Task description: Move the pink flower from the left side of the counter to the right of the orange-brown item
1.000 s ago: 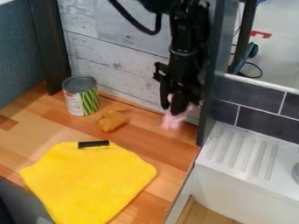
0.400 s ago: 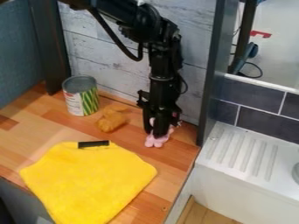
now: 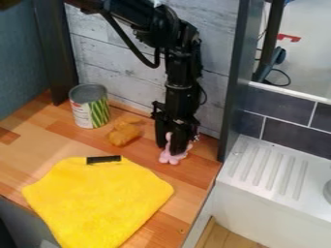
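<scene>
Low over the back right of the wooden counter, the black gripper (image 3: 170,143) points down, opening around a small pink toy (image 3: 173,157). The toy's upper part is between the fingers and partly hidden by them; its lower part shows beneath, at or just above the wood. To the gripper's left lies a brownish-orange food-like piece (image 3: 123,133). Farther left, an upright can (image 3: 89,107) with a green-and-white label stands near the back wall. A yellow cloth (image 3: 98,201) is spread at the front, with a black item (image 3: 103,159) on its back edge.
The wooden counter (image 3: 202,170) ends at the right beside a dark upright post (image 3: 232,97). Beyond it is a white sink with a ridged drainboard (image 3: 268,167). A pale plank wall (image 3: 116,53) stands behind the counter.
The gripper has moved left and toward the front, carrying the pink toy with it. Since the middle frame both have shifted only slightly. Can, orange piece and cloth have stayed put.
</scene>
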You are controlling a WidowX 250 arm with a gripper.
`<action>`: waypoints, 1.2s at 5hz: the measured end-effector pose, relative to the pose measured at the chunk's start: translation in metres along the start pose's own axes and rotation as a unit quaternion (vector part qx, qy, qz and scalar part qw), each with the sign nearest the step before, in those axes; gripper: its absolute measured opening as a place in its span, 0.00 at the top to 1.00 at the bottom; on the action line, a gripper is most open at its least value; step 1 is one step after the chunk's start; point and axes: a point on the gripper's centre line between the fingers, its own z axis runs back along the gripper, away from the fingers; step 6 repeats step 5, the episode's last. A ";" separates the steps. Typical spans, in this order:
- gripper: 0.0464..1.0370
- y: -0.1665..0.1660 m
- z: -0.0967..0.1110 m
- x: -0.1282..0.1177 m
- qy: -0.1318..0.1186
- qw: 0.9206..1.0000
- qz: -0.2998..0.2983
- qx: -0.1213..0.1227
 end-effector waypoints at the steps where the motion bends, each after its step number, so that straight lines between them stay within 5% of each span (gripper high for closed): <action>1: 0.09 0.011 0.043 -0.018 -0.054 0.998 0.039 0.019; 2: 0.03 0.018 0.074 -0.043 -0.099 0.993 0.058 0.034; 4: 0.04 0.036 0.101 -0.146 -0.091 0.990 0.081 0.071; 5: 0.04 0.034 0.105 -0.172 -0.078 0.990 0.094 0.077; 6: 0.04 0.034 0.105 -0.172 -0.078 0.990 0.094 0.077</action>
